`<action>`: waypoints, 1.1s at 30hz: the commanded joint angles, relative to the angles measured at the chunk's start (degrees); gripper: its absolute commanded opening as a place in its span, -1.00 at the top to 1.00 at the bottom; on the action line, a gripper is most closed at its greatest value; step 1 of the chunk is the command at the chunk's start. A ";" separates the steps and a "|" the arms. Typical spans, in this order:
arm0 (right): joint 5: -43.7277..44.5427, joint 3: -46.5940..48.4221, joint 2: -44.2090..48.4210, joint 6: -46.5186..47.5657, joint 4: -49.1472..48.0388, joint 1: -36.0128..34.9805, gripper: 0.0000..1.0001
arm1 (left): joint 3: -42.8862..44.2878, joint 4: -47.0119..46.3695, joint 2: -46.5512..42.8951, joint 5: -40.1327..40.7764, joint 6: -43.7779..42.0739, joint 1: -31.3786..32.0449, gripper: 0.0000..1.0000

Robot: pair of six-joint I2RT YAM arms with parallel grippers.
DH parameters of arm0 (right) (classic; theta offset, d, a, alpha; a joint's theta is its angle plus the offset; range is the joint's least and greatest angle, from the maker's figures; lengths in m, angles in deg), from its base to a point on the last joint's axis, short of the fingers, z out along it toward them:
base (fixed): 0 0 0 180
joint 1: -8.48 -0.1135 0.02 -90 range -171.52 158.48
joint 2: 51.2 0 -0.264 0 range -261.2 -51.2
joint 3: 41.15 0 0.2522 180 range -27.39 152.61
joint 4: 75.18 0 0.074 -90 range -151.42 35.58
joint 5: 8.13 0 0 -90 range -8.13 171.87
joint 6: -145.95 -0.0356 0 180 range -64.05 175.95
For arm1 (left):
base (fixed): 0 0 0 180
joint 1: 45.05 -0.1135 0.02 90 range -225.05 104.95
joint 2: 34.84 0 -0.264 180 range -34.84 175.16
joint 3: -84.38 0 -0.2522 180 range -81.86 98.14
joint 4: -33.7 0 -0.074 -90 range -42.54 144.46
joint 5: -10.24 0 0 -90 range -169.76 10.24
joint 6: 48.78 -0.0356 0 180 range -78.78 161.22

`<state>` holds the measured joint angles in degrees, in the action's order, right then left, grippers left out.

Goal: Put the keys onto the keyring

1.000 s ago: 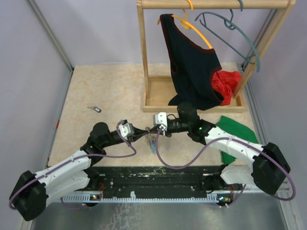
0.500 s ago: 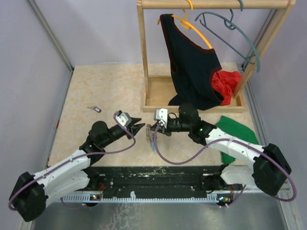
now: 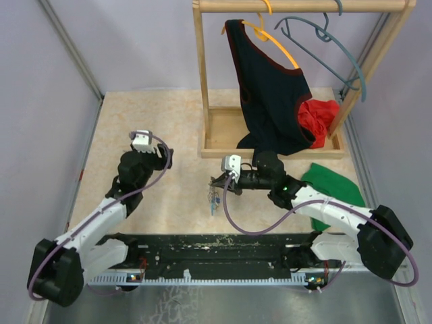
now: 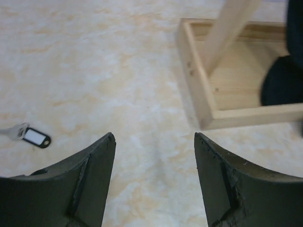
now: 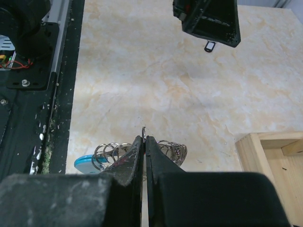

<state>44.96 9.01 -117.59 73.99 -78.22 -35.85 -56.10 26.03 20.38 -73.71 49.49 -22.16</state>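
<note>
1. Keyring (image 5: 166, 150): the right wrist view shows only part of it. Loops of thin grey coiled wire and a light-blue curved section stick out on either side of the jaws, which hide the rest.
2. From above it is a small blurred tangle hanging under the right gripper (image 3: 217, 183), over the middle of the desk (image 3: 135, 115) toward the near edge. Whether any key is threaded on it cannot be made out.
3. The right gripper's jaws are pressed together, pinching the wire.
4. The left gripper (image 4: 154, 136) has its jaws spread wide with nothing between them, above bare desk toward the left edge.
5. One key (image 4: 34, 137) lies flat on the desk, just left of the left jaws. It has a black head with a white label, and its metal blade is cut off by the picture's edge. The left arm covers it in the top view.
6. The wooden rack base (image 4: 203, 99) runs out of frame, with a dark garment lying in it.
</note>
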 commanded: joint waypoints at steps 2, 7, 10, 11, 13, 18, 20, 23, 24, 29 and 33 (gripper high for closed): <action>-3.39 -0.25 1.19 -3.15 -8.27 0.39 1.00 | 6.22 5.35 8.46 6.26 3.68 -6.83 -0.47; -3.15 -0.28 1.14 -2.81 -7.78 0.39 1.00 | 12.34 6.86 18.75 0.55 2.86 -16.17 -0.45; -3.14 -0.49 1.39 -2.67 -7.90 0.35 1.00 | 16.34 8.09 25.79 -3.36 0.38 -21.49 -0.40; -3.40 -0.60 1.31 -3.00 -8.48 0.37 1.00 | 18.65 9.32 28.07 -4.92 -0.23 -23.11 -0.39; -4.07 -0.71 1.14 -3.33 -9.13 0.39 1.00 | 21.89 10.87 33.01 -8.79 -1.61 -26.24 -0.33; -4.58 -0.87 1.32 -3.31 -9.15 0.38 1.00 | 31.08 19.46 42.89 -10.63 -8.40 -29.28 -0.23; -4.63 -0.94 1.51 -3.29 -9.18 0.39 1.00 | 33.41 21.61 45.43 -10.61 -10.68 -29.95 -0.16; -4.96 -0.90 1.27 -3.67 -9.63 0.39 1.00 | 35.65 23.74 47.93 -11.79 -13.05 -30.65 -0.01; -5.03 -0.90 1.19 -3.63 -9.67 0.38 1.00 | 36.53 24.71 48.55 -12.46 -13.75 -30.73 0.05; -5.01 -0.81 1.10 -3.56 -9.33 0.38 1.00 | 38.56 27.92 51.05 -11.16 -15.57 -30.86 0.16; -5.45 -0.72 0.97 -3.59 -9.26 0.39 1.00 | 38.79 28.06 51.86 -9.24 -16.58 -30.94 0.17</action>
<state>41.40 7.83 -117.59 70.82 -82.06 -35.85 -18.99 51.73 71.22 -84.12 35.37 -52.52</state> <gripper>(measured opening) 0.010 0.420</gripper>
